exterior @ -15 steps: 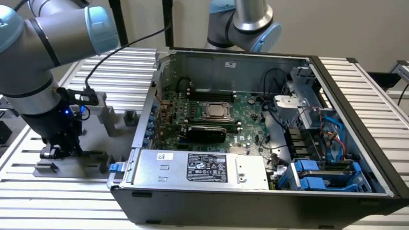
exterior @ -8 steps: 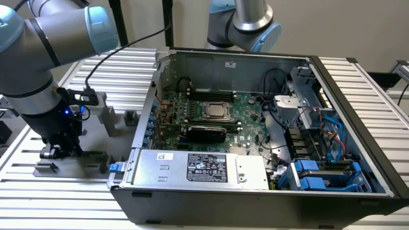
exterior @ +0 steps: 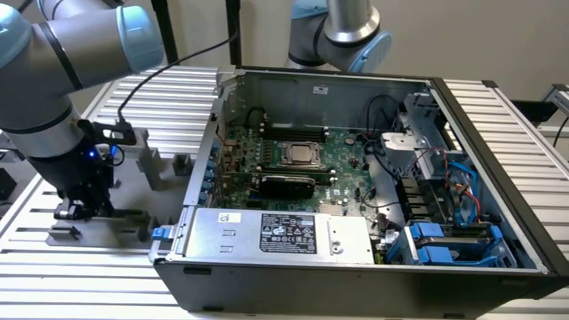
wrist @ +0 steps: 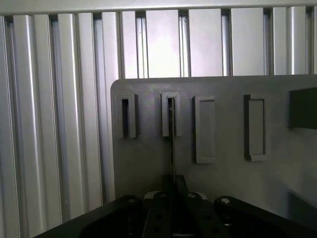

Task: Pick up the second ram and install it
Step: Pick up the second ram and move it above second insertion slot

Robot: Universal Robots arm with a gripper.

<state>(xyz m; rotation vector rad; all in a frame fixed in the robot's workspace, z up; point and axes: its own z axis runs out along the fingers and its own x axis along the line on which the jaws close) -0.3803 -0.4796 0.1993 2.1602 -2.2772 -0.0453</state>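
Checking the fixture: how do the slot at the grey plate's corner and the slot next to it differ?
The corner slot is empty; the next slot holds the second ram, seen edge-on. The gripper lines up with the next slot, clamped on the ram, not with the corner slot. Both are narrow, parallel and raised grey.

I work in a robotics lab, at a computer-assembly station: a ribbed aluminium bench (exterior: 80, 280) carries an open computer case (exterior: 356, 287) with its motherboard (exterior: 342, 157) bared. A second robot arm (exterior: 342, 30) stands behind the case, and a grey fixture plate (wrist: 228, 188) holds the second ram (wrist: 172, 148) on edge in one of its slots.
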